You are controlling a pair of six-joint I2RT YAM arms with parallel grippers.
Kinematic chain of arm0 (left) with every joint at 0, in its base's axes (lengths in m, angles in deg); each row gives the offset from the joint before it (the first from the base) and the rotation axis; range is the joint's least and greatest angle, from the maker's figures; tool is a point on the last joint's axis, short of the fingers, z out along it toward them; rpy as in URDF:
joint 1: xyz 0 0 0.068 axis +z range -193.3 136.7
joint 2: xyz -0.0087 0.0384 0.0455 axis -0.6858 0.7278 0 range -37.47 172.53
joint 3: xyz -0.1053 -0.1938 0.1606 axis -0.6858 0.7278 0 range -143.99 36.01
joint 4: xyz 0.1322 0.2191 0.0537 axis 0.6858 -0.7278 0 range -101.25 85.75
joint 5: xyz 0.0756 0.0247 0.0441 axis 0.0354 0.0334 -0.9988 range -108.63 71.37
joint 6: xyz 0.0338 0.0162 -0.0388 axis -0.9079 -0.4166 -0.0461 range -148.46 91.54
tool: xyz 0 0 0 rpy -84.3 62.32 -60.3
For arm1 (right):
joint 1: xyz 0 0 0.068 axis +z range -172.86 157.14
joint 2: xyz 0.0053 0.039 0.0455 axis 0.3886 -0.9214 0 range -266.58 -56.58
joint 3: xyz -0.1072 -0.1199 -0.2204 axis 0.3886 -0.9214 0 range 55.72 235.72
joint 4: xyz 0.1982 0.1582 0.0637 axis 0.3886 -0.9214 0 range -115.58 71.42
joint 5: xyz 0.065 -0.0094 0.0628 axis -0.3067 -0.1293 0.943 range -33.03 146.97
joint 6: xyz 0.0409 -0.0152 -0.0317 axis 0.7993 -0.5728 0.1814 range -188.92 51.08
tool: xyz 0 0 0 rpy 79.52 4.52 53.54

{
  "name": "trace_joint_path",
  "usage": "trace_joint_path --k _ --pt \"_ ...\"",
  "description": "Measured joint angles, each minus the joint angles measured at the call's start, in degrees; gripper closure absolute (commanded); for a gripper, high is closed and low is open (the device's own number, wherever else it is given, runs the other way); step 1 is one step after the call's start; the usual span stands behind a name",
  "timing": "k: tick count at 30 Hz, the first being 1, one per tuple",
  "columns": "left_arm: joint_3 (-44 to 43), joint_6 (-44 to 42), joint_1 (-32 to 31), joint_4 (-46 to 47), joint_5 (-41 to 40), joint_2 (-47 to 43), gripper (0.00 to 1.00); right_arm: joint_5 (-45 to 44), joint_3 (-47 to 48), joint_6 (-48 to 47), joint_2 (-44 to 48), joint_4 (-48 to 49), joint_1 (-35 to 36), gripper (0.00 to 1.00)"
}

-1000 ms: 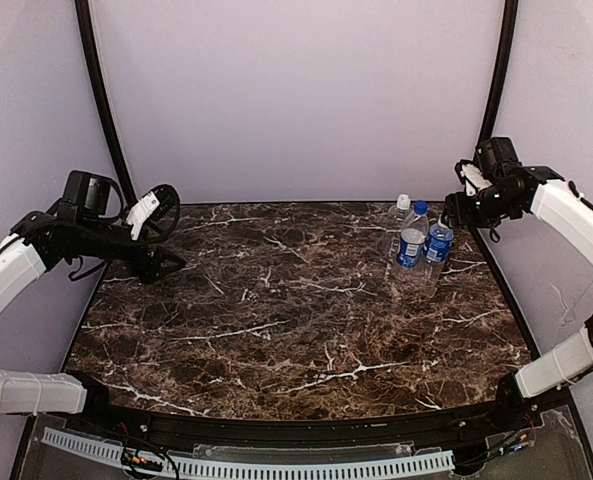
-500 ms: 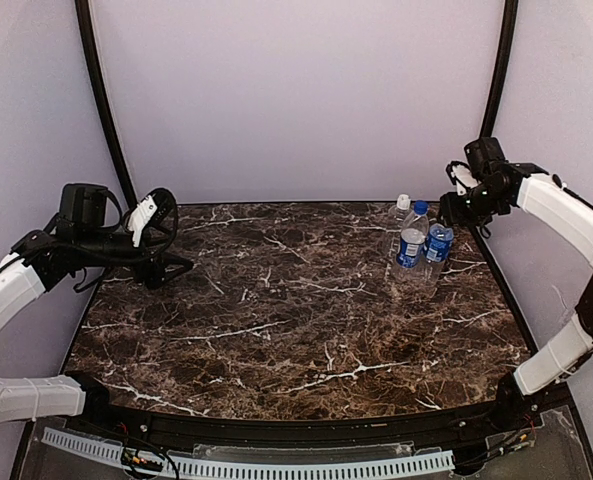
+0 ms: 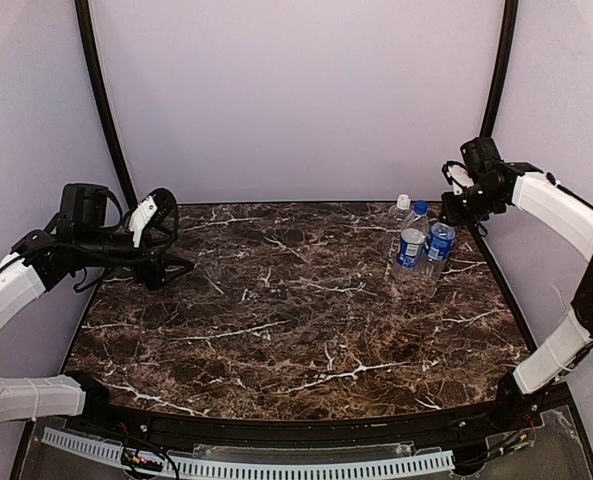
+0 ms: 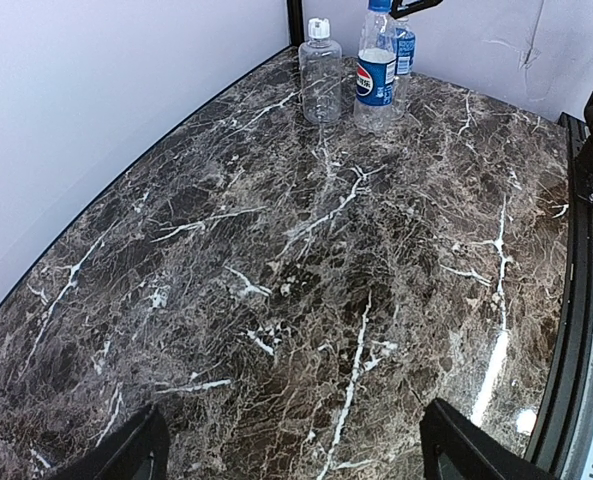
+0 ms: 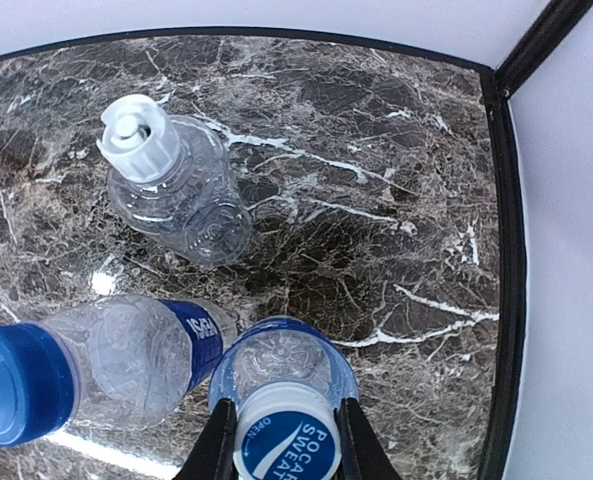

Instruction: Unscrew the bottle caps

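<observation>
Three bottles stand close together at the back right of the table: a plain one (image 3: 399,222) with a white cap (image 5: 138,137), and two blue-labelled ones (image 3: 412,246) (image 3: 438,243). My right gripper (image 5: 285,447) is shut on the blue-topped cap (image 5: 287,442) of the rightmost bottle (image 5: 282,362), a finger pressed to each side. The other labelled bottle (image 5: 136,358) keeps its blue cap (image 5: 18,385). My left gripper (image 4: 296,462) hangs open over bare marble at the far left (image 3: 169,264), with nothing between its fingers.
The dark marble table (image 3: 276,320) ends in a black rim (image 5: 504,250) just right of the bottles, with the white wall behind. In the left wrist view the bottles (image 4: 321,75) stand far across the table.
My right gripper's fingers have closed onto the rightmost bottle's cap. The left arm shifted slightly, then held still, staying open.
</observation>
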Motion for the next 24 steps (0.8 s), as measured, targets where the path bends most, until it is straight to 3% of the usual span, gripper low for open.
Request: trace_joint_path --k 1,8,14,20,24 --pt "0.0 0.02 0.0 0.0 0.0 0.0 0.13 -0.15 0.0 -0.09 0.0 0.02 0.0 1.0" --pt "0.33 -0.02 -0.02 0.07 0.74 -1.03 0.13 -9.51 0.94 -0.13 3.65 -4.26 0.04 1.0" --pt "0.9 -0.26 -0.13 1.62 2.16 -3.13 0.13 -16.41 12.24 0.37 13.49 -8.15 1.16 1.0" --pt "1.07 -2.38 -0.44 3.65 2.4 -6.82 0.11 -7.96 21.05 1.64 20.96 1.81 14.38 1.0" --pt "0.13 -4.37 -0.5 3.48 1.92 -8.35 0.11 2.49 21.92 2.4 17.38 12.28 26.91 1.0"
